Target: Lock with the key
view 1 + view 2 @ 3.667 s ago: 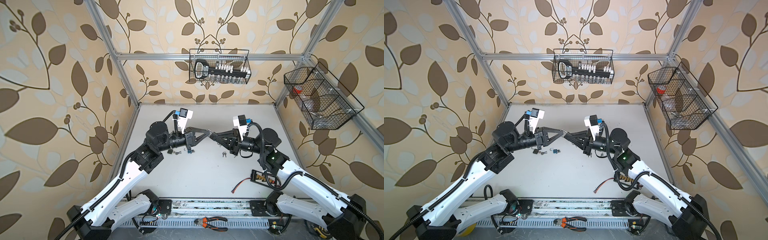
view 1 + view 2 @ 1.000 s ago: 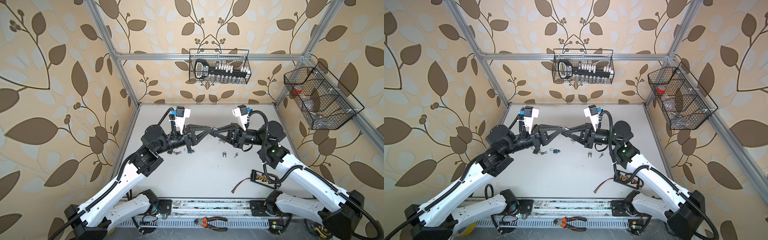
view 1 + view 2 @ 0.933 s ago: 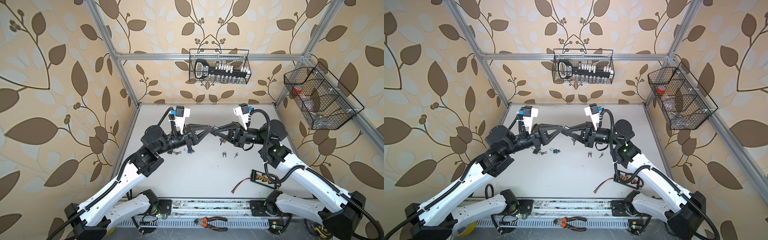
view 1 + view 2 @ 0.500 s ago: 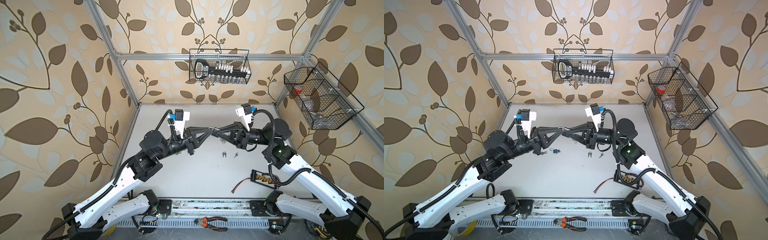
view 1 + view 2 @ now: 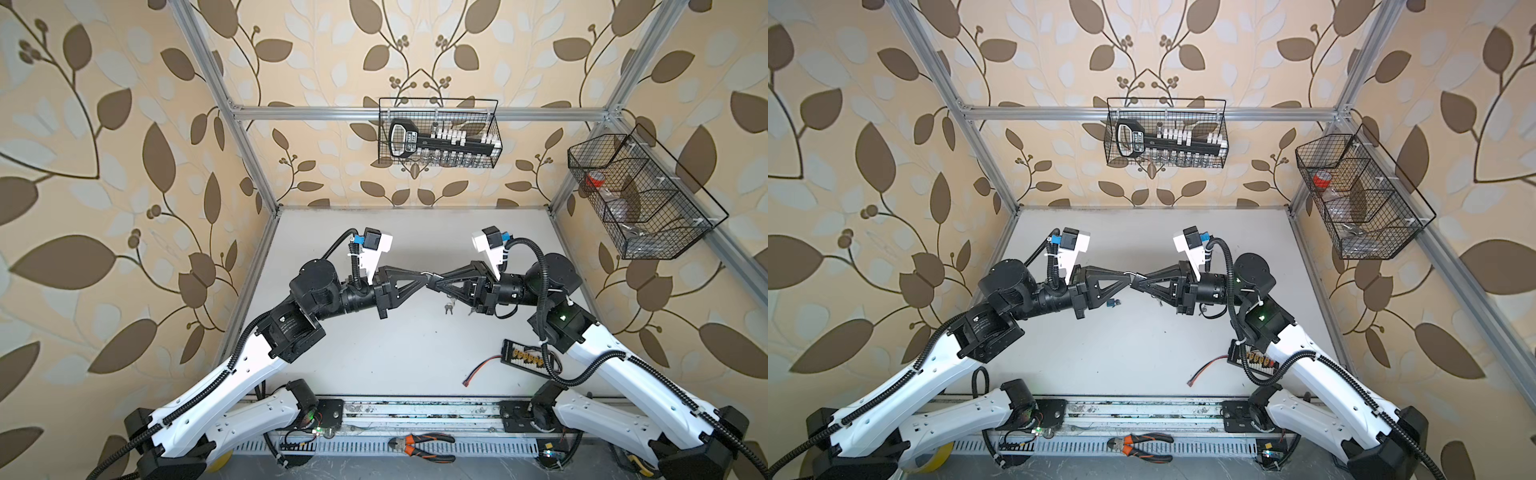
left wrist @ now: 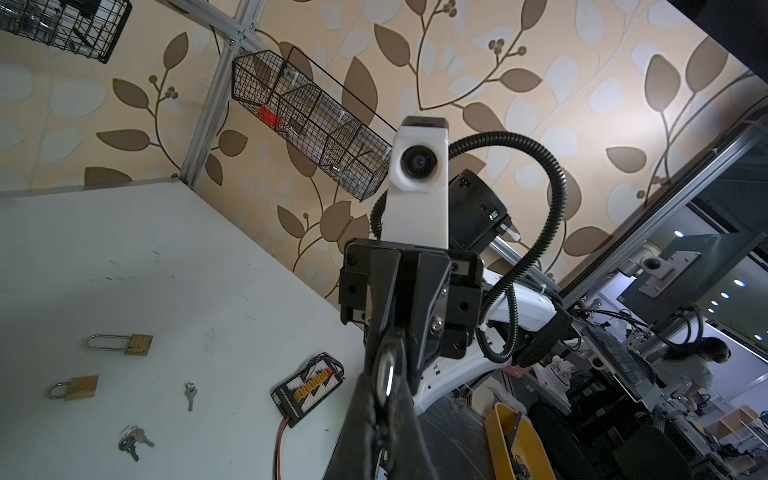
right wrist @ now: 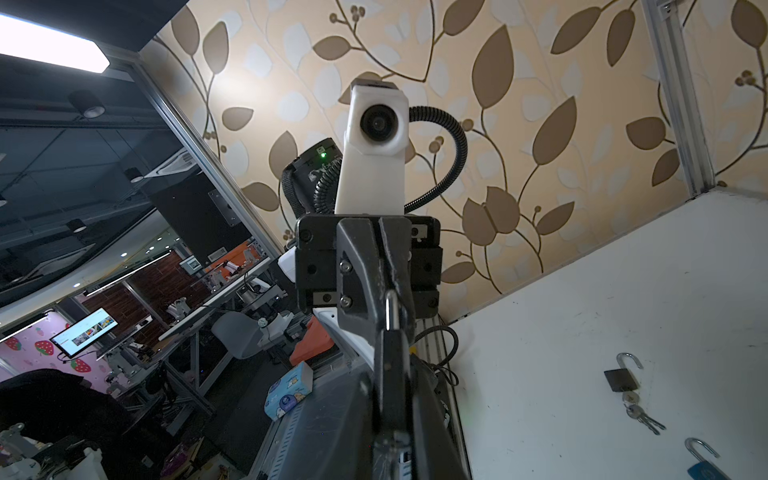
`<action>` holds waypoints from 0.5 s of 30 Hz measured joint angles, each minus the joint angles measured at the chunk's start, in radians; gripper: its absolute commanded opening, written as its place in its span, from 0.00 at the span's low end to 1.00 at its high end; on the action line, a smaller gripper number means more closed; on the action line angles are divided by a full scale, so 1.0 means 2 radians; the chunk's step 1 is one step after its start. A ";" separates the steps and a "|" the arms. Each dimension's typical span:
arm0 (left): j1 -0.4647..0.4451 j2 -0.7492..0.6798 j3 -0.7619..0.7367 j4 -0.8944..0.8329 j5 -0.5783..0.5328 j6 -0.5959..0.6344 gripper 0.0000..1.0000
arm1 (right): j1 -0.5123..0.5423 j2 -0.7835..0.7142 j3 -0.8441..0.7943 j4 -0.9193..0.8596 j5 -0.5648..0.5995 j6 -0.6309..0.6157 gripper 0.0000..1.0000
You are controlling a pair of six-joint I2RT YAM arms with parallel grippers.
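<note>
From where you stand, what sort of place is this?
Probably a robotics lab: two robot arms mounted in an aluminium-framed booth, with desks and a monitor visible beyond in a wrist view.

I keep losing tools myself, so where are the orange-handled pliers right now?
In both top views the pliers lie at the near edge, around the middle, on the slotted strip just in front of the metal rail.

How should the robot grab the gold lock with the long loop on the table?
Probably by its gold body, straight down from above, pinching the two narrow edges. It lies flat on the table, so its wide faces can't both be reached, and the thin loop offers little grip.
</note>
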 measured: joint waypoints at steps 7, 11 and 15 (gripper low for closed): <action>0.010 -0.003 0.006 -0.061 -0.020 0.002 0.00 | -0.008 -0.020 0.024 -0.085 0.071 -0.093 0.62; 0.010 0.002 0.028 -0.101 -0.042 0.009 0.00 | -0.004 -0.037 0.029 -0.148 0.150 -0.159 0.61; 0.010 0.013 0.051 -0.126 -0.072 0.009 0.00 | 0.026 -0.044 0.019 -0.187 0.239 -0.210 0.61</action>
